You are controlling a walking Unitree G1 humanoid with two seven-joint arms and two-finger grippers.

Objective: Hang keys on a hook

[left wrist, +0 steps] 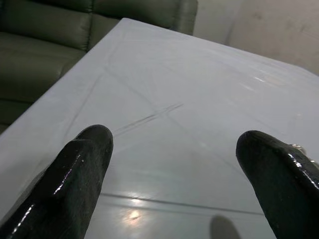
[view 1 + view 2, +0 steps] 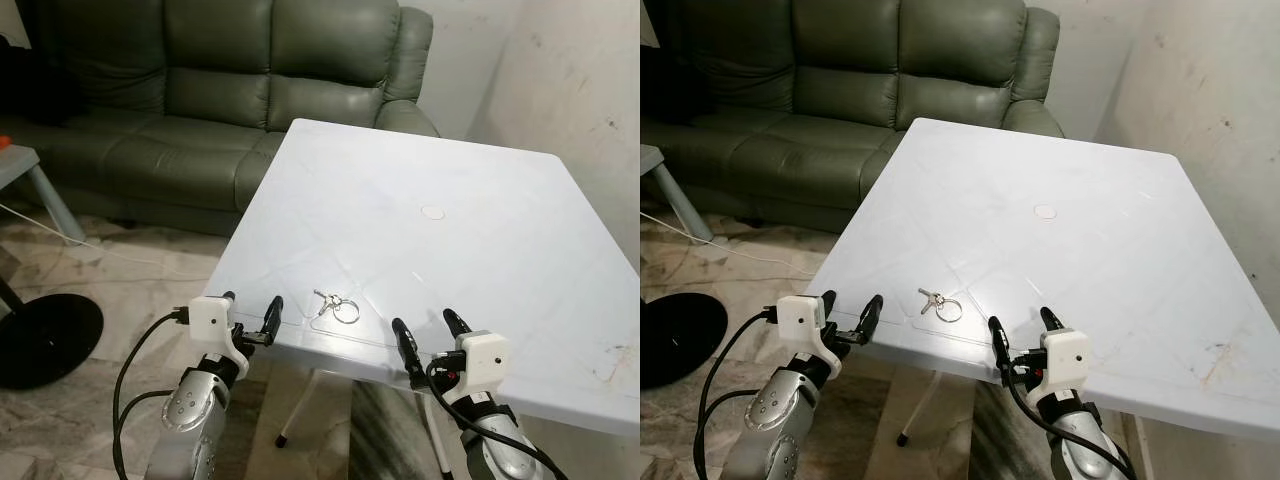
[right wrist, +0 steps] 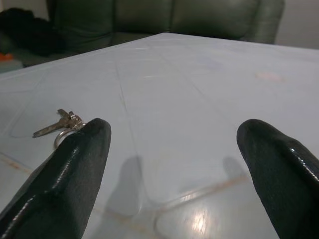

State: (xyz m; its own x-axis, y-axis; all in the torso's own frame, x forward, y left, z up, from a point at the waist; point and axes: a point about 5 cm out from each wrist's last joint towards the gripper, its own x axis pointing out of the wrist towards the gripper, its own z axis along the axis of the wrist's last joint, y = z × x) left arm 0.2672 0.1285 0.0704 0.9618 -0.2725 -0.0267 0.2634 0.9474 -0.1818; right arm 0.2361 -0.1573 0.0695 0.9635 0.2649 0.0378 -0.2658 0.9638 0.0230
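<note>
The keys point(image 2: 334, 305) lie flat on the white tabletop point(image 2: 450, 260), near its front edge. The left gripper point(image 2: 250, 318) and right gripper point(image 2: 428, 340) move beside the keys, jaws wide open and empty. A clumsy grab could push the thin keys off that edge.

light: even, soft indoor, moderately bright | glare: pale sheen on white table point(image 2: 480, 250), small hotspots near wrist-view lower edges | shadows: faint, under fingers point(image 3: 75, 169) | blur: close fingers soft, head views sharp
</note>
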